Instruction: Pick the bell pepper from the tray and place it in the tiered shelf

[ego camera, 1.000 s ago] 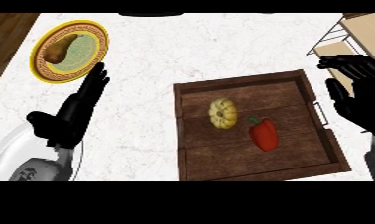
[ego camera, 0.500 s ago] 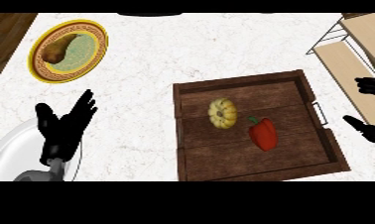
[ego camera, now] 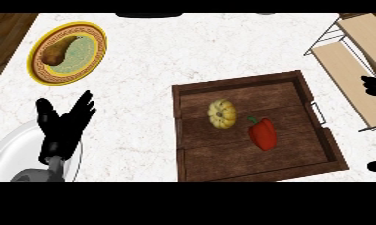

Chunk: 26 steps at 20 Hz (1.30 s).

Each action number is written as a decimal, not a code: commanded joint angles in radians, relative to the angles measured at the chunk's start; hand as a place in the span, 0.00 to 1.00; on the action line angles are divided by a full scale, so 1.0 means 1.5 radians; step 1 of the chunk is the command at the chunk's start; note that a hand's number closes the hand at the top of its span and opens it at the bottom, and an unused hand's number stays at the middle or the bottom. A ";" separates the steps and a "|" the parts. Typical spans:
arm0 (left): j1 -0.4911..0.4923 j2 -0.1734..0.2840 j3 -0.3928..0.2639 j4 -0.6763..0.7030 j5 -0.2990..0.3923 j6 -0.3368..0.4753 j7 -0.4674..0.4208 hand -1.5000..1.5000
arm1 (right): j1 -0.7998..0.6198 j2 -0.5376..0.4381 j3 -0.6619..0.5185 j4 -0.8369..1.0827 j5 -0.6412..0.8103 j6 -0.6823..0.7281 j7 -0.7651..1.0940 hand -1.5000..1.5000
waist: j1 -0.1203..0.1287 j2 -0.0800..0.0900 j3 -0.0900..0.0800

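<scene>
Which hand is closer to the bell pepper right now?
Right. The right hand shows only at the view's right edge, beyond the tray holding the bell pepper. The left hand rests open, far left of the tray.

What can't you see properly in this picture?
- Right hand: head view, cut off by the right edge; open or shut, cannot tell.
- Shelf: head view, mostly beyond the right edge.
- Food on the plate: too small to name.
</scene>
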 commanded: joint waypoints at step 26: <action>-0.009 -0.037 0.039 0.007 -0.052 -0.027 0.023 0.50 | -0.206 0.196 0.345 -0.230 0.364 -0.068 0.713 0.00 | 0.008 0.001 0.000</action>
